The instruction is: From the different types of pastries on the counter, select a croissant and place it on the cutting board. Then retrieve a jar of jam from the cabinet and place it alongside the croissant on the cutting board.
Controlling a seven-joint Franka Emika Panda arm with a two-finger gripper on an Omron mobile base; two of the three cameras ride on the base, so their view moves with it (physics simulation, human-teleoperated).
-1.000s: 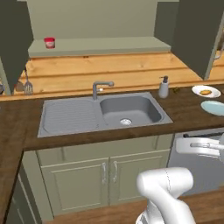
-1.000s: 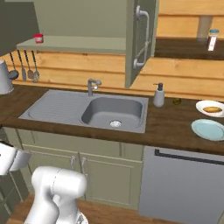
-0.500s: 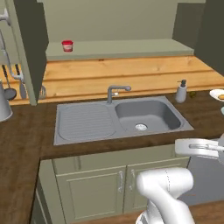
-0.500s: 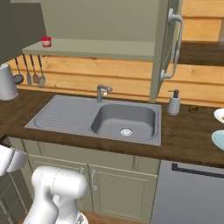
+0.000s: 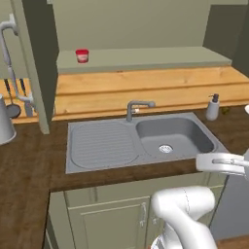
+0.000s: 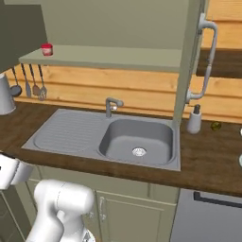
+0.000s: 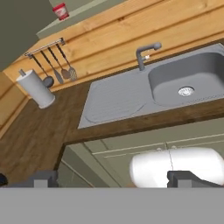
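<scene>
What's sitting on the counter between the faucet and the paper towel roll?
In the hand view, between the faucet and the paper towel roll lie the sink's ribbed drainboard and bare dark countertop; utensils hang on the wall above.

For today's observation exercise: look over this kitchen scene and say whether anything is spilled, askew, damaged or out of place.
Nothing stands out. The sink is dry and bare, the soap dispenser stands upright beside it, the red jar sits upright on the cabinet shelf, and the utensils hang neatly.

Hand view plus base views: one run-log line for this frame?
phase: heading for jam | fingers: open, empty | jam jar: on open cabinet shelf above sink | croissant, cutting board: unseen
</scene>
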